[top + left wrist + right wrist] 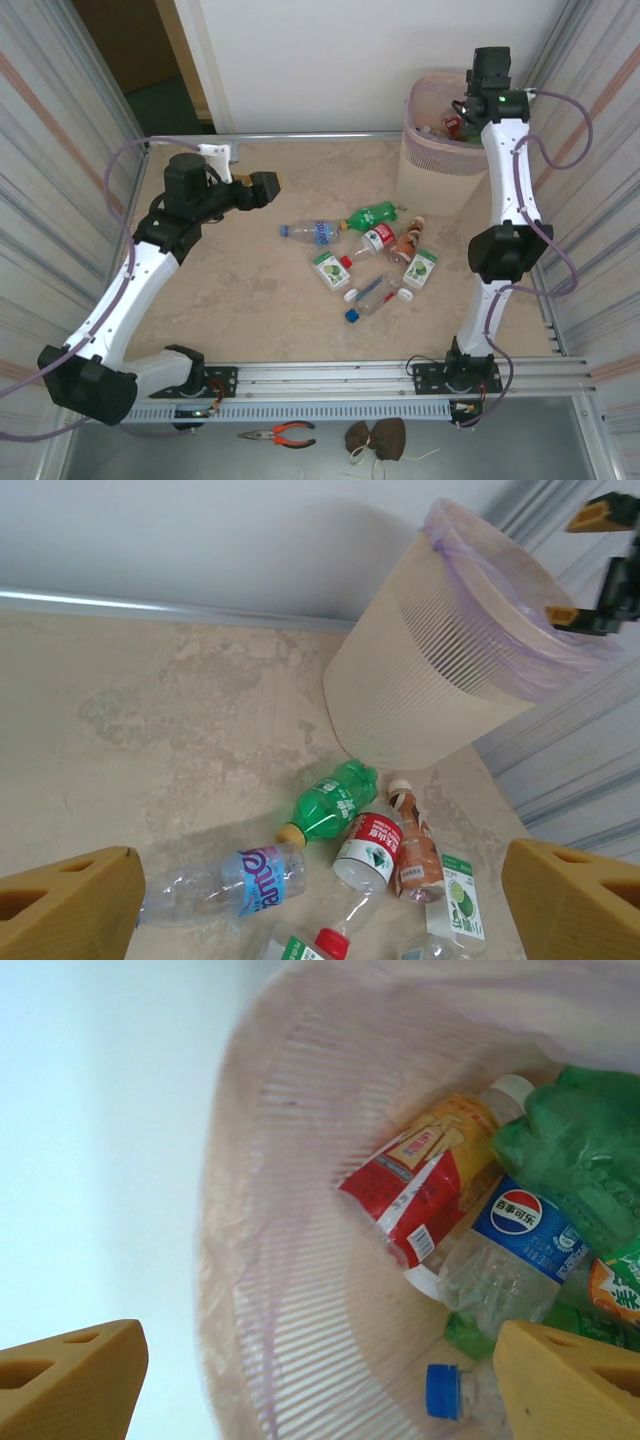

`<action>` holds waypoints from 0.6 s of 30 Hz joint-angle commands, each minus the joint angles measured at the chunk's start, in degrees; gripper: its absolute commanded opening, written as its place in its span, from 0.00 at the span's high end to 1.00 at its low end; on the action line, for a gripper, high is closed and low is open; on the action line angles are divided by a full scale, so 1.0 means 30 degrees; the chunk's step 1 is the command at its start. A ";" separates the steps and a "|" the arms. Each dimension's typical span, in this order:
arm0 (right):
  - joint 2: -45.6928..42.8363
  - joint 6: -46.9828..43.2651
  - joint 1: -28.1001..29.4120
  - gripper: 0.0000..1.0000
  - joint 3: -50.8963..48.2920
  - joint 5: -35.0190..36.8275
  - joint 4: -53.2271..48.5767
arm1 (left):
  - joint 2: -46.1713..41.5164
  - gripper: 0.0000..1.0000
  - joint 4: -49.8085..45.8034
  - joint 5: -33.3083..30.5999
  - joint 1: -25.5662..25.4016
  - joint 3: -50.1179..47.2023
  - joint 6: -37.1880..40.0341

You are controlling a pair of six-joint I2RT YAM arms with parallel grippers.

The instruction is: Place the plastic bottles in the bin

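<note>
Plastic bottles [372,215] loose on table [250,290]; right tool [320,1385] over bin [430,170].

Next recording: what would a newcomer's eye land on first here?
The pale pink bin at the far right corner of the table draws the eye, with the right gripper open above its mouth and dropped bottles lying inside. Mid-table, loose bottles lie in a cluster, and the left gripper hangs open to their left.

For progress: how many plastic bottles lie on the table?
7, maybe more, near the pale pink slatted bin: blue-labelled bottle, green bottle, red-labelled bottle, brown bottle, two lime-labelled bottles, blue-capped bottle.
</note>
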 commanded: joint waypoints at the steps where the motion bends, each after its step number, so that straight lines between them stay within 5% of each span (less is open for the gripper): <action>1: -0.1277 -0.3665 0.0005 0.13 0.0612 -0.0716 0.0229 | 0.0420 0.10 -0.0717 -0.1137 0.0121 -0.0136 -0.2012; 8: -0.3072 -1.0239 -0.0006 0.14 -0.0162 -0.1431 -0.0017 | 0.1123 0.13 -0.0121 -0.2002 0.0043 -0.1675 -0.5350; 18: -0.9000 -1.2235 -0.0703 0.13 -0.8332 -0.0940 0.2713 | 0.3566 0.19 -0.3129 -0.4926 -0.0563 -0.1428 -1.1703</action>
